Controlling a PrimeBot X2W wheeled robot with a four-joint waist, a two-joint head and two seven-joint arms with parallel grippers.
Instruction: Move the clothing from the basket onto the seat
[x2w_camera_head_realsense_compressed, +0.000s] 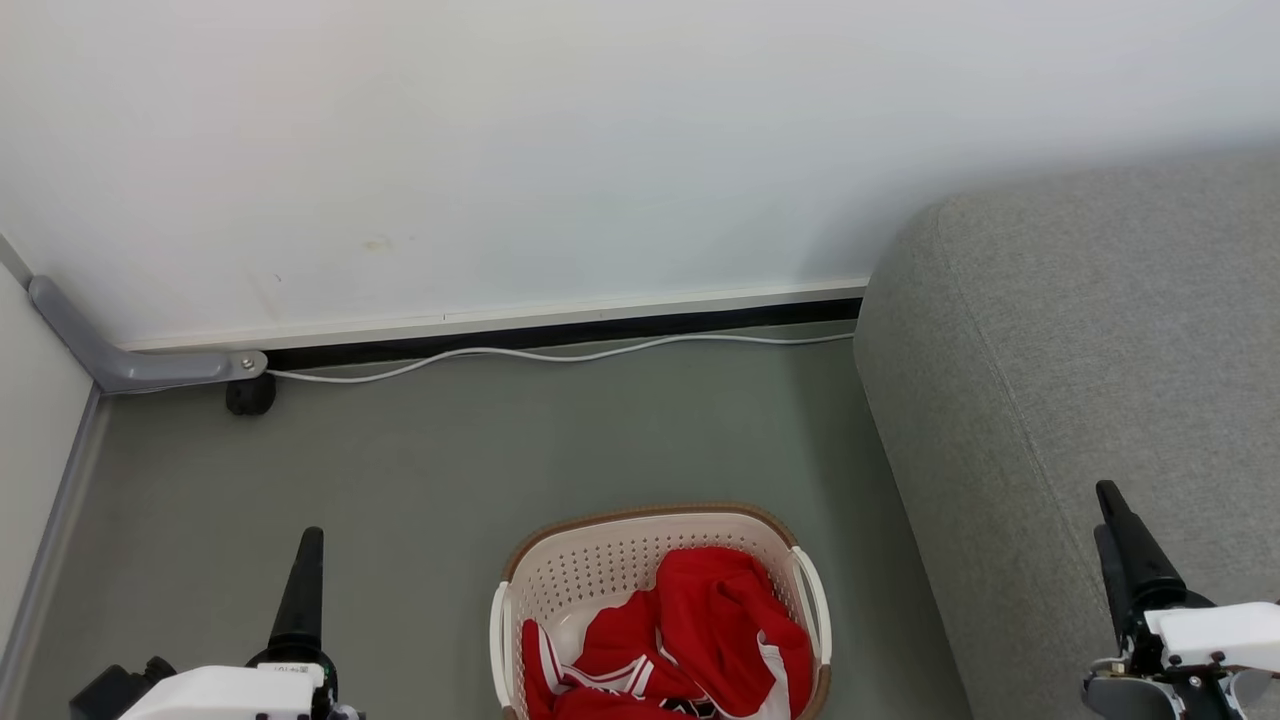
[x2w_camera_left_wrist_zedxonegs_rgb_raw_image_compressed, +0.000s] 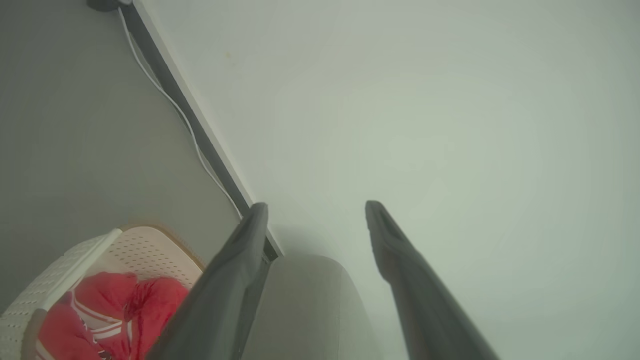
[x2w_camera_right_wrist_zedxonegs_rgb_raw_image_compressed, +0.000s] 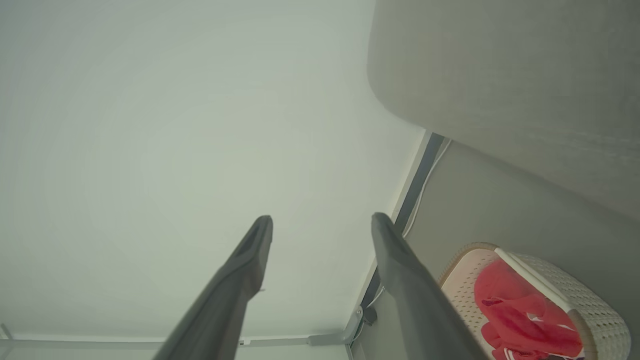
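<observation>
Two empty grippers, laundry not yet lifted from the basket

Nearest, the left gripper (x2w_camera_left_wrist_zedxonegs_rgb_raw_image_compressed: 316, 209) and right gripper (x2w_camera_right_wrist_zedxonegs_rgb_raw_image_compressed: 322, 219) flank the work, each with its long dark fingers spread wide and holding nothing, probably poised for a first reach. Between them on the grey-green floor (x2w_camera_head_realsense_compressed: 480, 450) stands the oval cream perforated plastic basket (x2w_camera_head_realsense_compressed: 640, 516), with the crumpled bright red, white-striped clothing (x2w_camera_head_realsense_compressed: 705, 620) heaped inside. Beside it on the right rises the large light grey woven sofa seat (x2w_camera_head_realsense_compressed: 1080, 350), near enough for a short carry. Farther back, a thin white cable (x2w_camera_head_realsense_compressed: 560, 355) runs along the wall's foot.
</observation>
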